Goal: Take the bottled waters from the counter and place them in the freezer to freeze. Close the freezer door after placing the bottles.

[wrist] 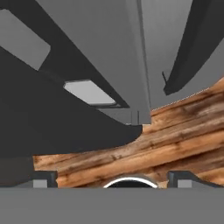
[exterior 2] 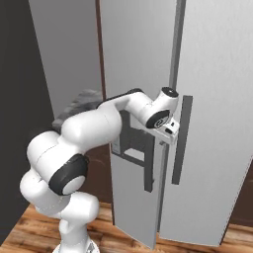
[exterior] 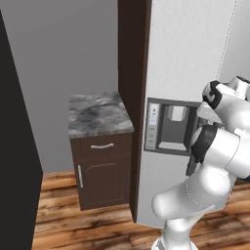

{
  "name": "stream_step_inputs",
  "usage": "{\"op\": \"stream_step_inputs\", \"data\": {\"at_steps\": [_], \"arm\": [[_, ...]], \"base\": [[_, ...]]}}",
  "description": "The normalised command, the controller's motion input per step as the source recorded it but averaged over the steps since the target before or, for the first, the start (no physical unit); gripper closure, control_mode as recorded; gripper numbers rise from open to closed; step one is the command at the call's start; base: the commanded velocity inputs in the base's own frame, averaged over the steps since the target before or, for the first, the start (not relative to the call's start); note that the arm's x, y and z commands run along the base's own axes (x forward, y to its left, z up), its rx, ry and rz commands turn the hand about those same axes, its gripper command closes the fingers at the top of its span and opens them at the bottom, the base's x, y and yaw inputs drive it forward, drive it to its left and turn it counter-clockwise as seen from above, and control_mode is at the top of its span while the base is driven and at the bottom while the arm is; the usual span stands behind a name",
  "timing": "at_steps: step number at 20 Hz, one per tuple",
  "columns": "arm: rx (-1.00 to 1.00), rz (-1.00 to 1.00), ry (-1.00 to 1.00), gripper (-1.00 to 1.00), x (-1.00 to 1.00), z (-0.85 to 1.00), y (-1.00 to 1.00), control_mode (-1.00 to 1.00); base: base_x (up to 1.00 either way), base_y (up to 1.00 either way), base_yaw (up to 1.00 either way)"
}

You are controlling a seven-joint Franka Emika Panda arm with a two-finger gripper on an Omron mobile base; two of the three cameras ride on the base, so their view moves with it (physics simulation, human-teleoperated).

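Right base view: gripper at frame centre, just beside freezer door long dark handle. Hand view: fingertips wide apart, nothing between them.

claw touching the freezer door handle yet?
Cannot tell. Right base view: the claw sits at the freezer door handle top, its tips hidden. Hand view: open tips grip nothing.

A: Obstacles?
B: Freezer door, mid-frame, slightly ajar; its dark handle just below the spread pincer. Plain silver door at right, close beside.
A: Free room?
B: Wooden floor, lower left; narrow cabinet stands apart.
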Motion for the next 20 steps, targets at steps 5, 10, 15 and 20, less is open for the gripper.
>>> {"op": "stream_step_inputs", "data": {"at_steps": [5,10,15,20], "arm": [[-0.14,0.06,-0.13,-1.0,0.27,0.0,0.1,-1.0],[-0.14,0.04,-0.24,-1.0,0.2,0.0,0.07,-1.0],[-0.08,0.05,-0.24,-1.0,0.29,0.0,0.0,-1.0],[-0.06,0.04,-0.23,-1.0,0.41,0.0,0.0,-1.0]], "base": [[0.0,0.0,0.0],[0.0,0.0,0.0],[0.0,0.0,0.0],[0.0,0.0,0.0]]}}
